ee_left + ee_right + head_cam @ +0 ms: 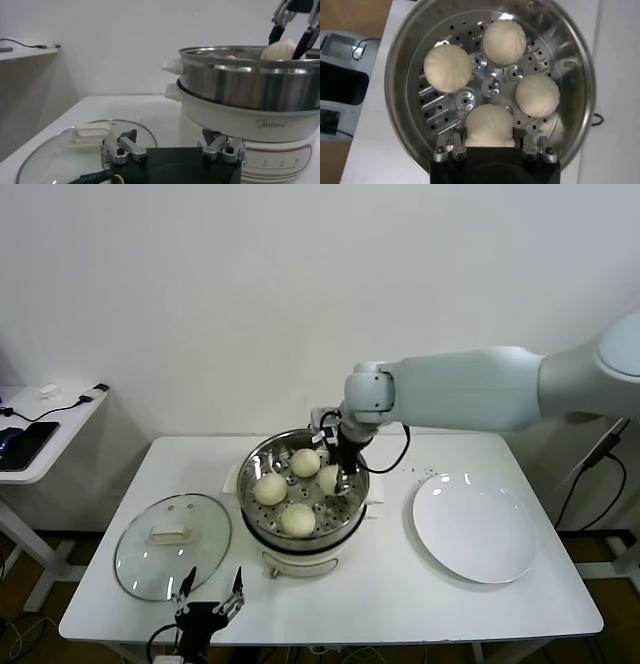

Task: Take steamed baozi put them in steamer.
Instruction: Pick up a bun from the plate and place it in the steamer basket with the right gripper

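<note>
The steamer (258, 459) is a shiny steel basket with a perforated floor on a white pot base at the table's middle. Three cream-white baozi (448, 69) (504, 42) (537, 95) lie on its floor. My right gripper (490, 136) reaches down inside the basket's right side, shut on another baozi (489, 122), which rests low on the floor. In the head view that held baozi (328, 479) sits under the right gripper (342, 472). My left gripper (211, 586) waits open and empty at the table's front edge, short of the pot.
A round glass lid (172, 544) with a white handle lies left of the pot, just beyond the left gripper. An empty white plate (476, 527) is on the right. A side table (40, 429) with cables stands far left.
</note>
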`<action>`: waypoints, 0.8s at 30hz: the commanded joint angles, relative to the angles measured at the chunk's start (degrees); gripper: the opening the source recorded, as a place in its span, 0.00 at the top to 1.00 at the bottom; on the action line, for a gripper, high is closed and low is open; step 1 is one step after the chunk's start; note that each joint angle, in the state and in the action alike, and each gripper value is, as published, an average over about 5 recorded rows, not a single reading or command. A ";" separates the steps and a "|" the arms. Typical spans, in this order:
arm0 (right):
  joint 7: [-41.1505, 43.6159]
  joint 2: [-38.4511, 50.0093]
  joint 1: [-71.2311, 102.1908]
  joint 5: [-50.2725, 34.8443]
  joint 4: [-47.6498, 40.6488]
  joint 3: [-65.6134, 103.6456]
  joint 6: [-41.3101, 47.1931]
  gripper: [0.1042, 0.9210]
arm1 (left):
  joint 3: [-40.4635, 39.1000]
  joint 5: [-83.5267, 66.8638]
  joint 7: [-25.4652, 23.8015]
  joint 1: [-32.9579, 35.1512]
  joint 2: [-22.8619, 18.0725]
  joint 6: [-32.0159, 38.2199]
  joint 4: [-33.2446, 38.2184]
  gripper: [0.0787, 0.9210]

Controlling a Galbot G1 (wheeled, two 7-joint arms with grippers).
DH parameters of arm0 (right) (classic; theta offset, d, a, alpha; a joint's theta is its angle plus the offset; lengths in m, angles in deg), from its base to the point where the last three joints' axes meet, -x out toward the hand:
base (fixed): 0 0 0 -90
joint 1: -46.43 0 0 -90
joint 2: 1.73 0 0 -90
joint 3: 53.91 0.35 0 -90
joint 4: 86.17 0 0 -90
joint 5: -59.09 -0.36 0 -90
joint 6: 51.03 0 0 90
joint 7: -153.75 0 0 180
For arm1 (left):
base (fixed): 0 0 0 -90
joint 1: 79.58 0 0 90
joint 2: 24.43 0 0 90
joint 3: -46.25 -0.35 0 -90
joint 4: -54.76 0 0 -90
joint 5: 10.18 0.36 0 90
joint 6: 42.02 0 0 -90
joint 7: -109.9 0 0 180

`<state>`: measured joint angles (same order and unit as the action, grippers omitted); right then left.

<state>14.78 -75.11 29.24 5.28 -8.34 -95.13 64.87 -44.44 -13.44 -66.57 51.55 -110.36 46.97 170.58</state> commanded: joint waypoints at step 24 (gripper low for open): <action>-1.16 8.89 3.15 -3.91 0.07 14.99 -2.98 0.12 | 1.48 -1.90 0.17 -0.04 1.08 1.05 0.73 0.12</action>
<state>14.76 -73.01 33.14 7.10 -9.29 -90.00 63.75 -43.29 -14.72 -66.55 51.48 -109.38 47.08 171.13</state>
